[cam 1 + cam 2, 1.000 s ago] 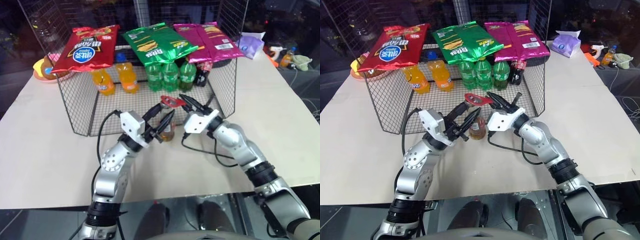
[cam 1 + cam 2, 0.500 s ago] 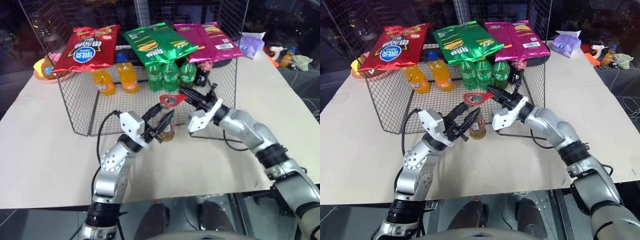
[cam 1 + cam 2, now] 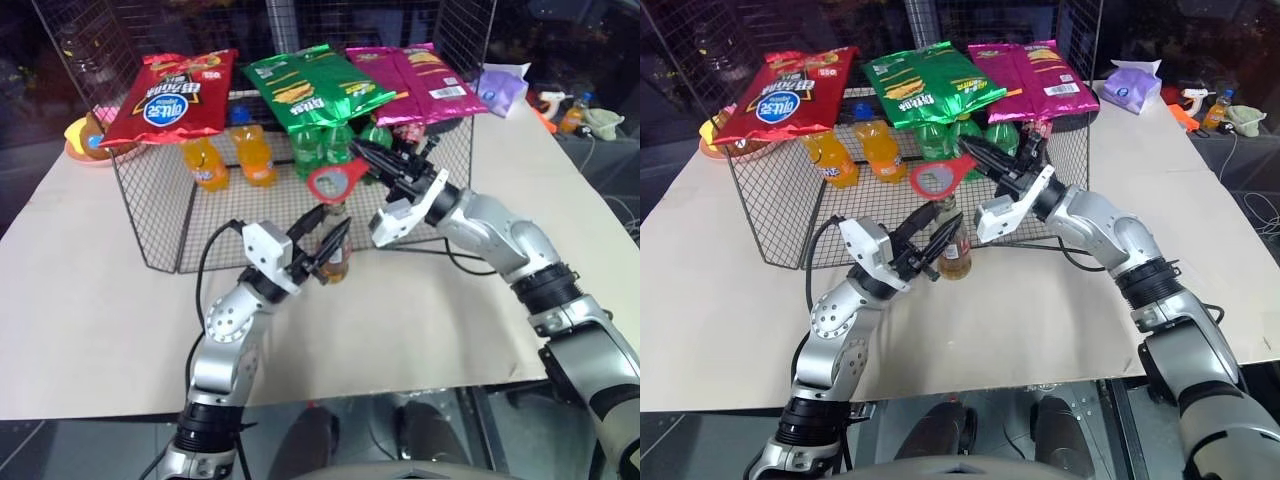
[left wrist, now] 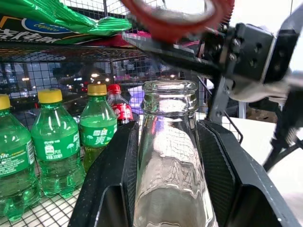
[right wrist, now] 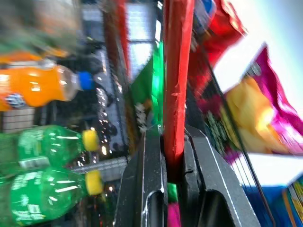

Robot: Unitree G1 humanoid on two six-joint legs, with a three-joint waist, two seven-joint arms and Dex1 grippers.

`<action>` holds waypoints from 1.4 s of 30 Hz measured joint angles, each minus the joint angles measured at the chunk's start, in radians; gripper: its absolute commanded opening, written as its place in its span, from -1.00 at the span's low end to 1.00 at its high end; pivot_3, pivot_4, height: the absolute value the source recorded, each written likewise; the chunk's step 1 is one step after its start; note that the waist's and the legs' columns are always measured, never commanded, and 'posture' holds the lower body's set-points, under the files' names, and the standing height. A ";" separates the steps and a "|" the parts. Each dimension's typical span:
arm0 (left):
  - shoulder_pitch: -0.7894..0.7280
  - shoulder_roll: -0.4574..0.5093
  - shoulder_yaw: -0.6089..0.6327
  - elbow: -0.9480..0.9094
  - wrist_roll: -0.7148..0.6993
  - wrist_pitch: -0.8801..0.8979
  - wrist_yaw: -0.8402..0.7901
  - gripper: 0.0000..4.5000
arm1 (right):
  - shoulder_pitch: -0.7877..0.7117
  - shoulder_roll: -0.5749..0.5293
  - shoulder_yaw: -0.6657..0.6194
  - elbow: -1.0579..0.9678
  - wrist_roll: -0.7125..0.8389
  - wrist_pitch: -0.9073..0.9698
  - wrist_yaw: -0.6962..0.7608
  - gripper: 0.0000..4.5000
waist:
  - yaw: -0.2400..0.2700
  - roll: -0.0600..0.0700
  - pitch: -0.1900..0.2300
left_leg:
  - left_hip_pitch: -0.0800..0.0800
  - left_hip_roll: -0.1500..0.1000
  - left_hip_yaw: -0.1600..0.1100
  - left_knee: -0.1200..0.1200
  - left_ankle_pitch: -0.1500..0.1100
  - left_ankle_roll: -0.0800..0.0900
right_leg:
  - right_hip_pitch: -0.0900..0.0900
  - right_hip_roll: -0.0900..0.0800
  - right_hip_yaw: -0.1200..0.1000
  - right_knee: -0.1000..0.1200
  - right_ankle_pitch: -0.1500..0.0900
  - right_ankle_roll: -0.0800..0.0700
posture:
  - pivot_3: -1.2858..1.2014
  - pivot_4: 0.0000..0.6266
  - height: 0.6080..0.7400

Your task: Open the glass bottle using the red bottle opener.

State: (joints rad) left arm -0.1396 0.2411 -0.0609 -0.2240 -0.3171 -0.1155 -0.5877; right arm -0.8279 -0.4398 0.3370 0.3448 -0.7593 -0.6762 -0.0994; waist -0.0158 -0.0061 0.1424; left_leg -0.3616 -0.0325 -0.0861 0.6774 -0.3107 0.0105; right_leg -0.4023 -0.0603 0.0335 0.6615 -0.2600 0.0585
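Left eye view: glass bottle (image 3: 335, 258) frame centre, clamped by our left gripper (image 3: 322, 243), mouth bare; red bottle opener (image 3: 337, 182) above it, pinched in right gripper (image 3: 368, 160). We risk tipping bottle, spilling

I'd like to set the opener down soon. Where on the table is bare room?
Bare table lies right of the wire basket, and more lies left of the left gripper. It is crowded around the glass bottle, which stands against the basket's front.
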 measured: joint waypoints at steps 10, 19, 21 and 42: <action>-0.001 -0.004 0.001 0.001 0.001 -0.001 0.026 -0.24 | 0.127 0.166 -0.114 -0.002 0.458 0.165 0.188 -1.00 | -0.004 0.000 0.000 | 0.001 0.001 0.000 -0.001 0.000 0.000 | 0.000 0.000 0.000 0.000 0.000 0.000 | 0.03 -0.52 1.00; 0.021 0.000 0.003 0.028 0.022 0.007 0.045 0.45 | 0.218 0.222 -0.138 -0.118 0.676 0.372 0.381 -1.00 | -0.005 0.001 0.001 | 0.000 0.001 0.000 -0.002 0.000 0.000 | -0.002 0.001 0.001 0.000 0.000 0.000 | 0.03 -0.52 1.00; 0.039 0.001 0.002 0.056 0.034 0.022 0.050 0.85 | 0.229 0.232 -0.138 -0.135 0.685 0.390 0.400 -1.00 | -0.005 0.001 0.001 | -0.003 0.001 0.000 -0.003 0.000 0.000 | -0.005 0.001 0.001 0.000 0.000 0.000 | 0.03 -0.52 1.00; 0.115 0.034 0.003 -0.022 0.037 0.056 0.020 0.85 | 0.381 0.200 -0.160 -0.264 0.791 0.650 0.549 -1.00 | -0.001 0.001 0.001 | -0.008 0.001 0.002 -0.007 0.000 0.000 | -0.010 -0.001 0.003 -0.003 0.000 0.000 | 0.03 -0.52 1.00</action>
State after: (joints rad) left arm -0.0246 0.2752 -0.0581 -0.2463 -0.2798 -0.0594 -0.5676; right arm -0.4465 -0.2394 0.1774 0.0809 0.0315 -0.0261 0.4494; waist -0.0164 -0.0050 0.1437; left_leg -0.3691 -0.0315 -0.0837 0.6701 -0.3107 0.0105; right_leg -0.4123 -0.0611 0.0366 0.6582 -0.2600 0.0585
